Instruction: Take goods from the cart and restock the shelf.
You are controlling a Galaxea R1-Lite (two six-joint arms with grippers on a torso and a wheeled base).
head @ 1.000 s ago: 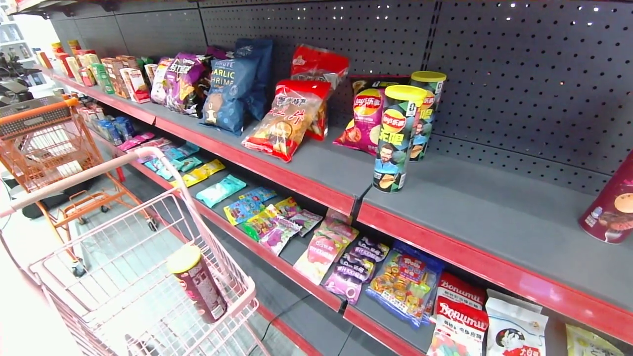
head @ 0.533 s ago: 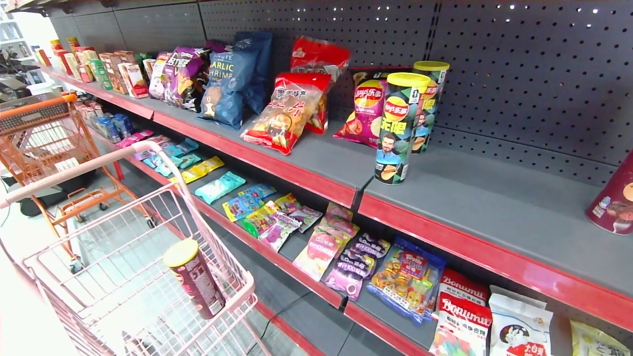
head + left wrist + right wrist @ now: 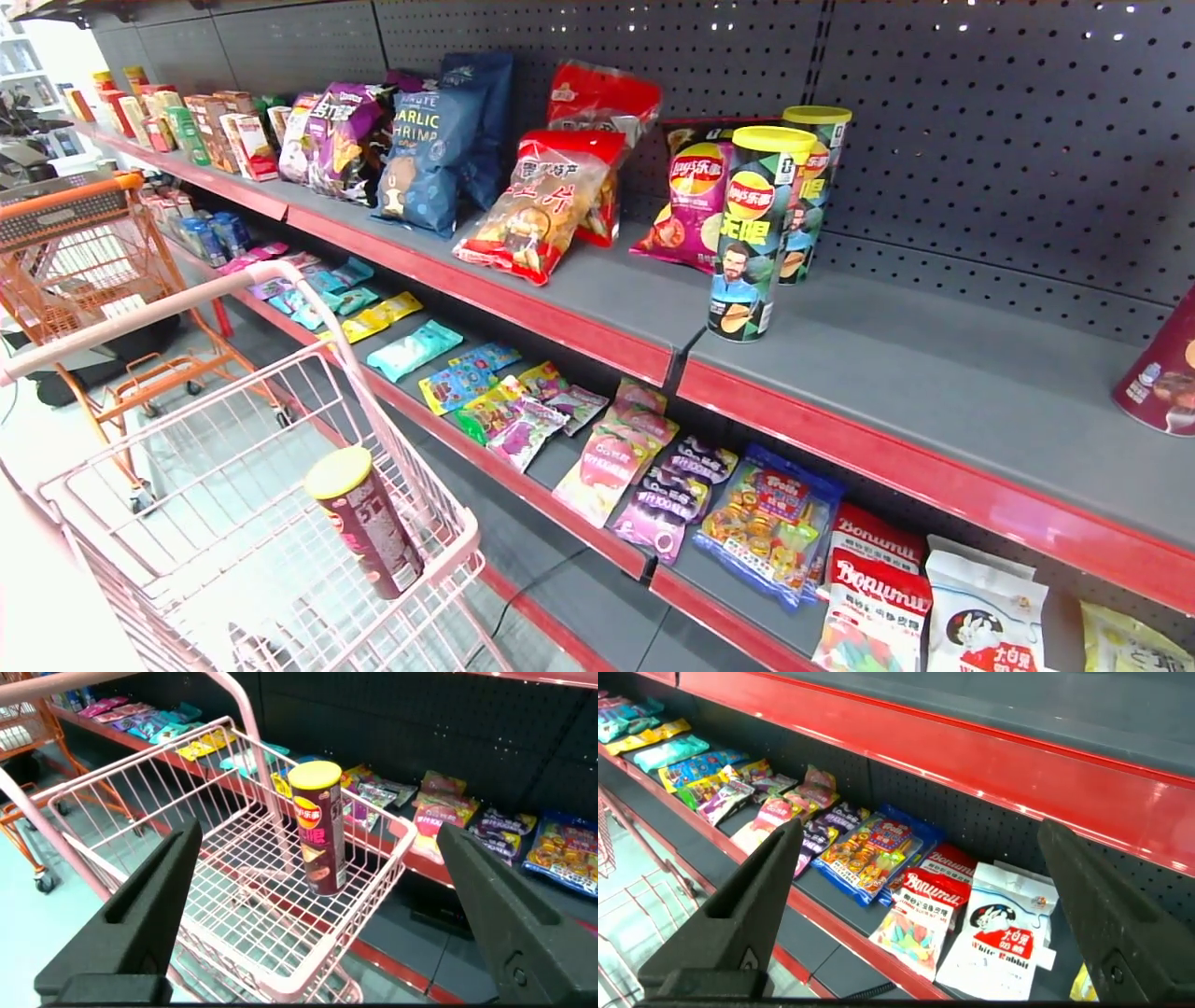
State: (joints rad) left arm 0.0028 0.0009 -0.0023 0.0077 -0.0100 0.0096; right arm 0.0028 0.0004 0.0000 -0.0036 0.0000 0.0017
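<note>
- At the cart (image 3: 140, 320) corner nearest the shelf (image 3: 934, 392), the can (image 3: 318, 826) is seen standing, lid up.
- Left hand (image 3: 318, 924) and right hand (image 3: 915, 924) are held wide open, nothing gripped.
- The can could be toppled if approached off-centre.
- A finger could be snagged on the cart.
- The smooth can might be dropped if pinched lightly.

Maroon can (image 3: 1162, 373) cut by rt edge, rear yellow-lid can (image 3: 822, 177) partly hidden behind front can (image 3: 754, 243)
</note>
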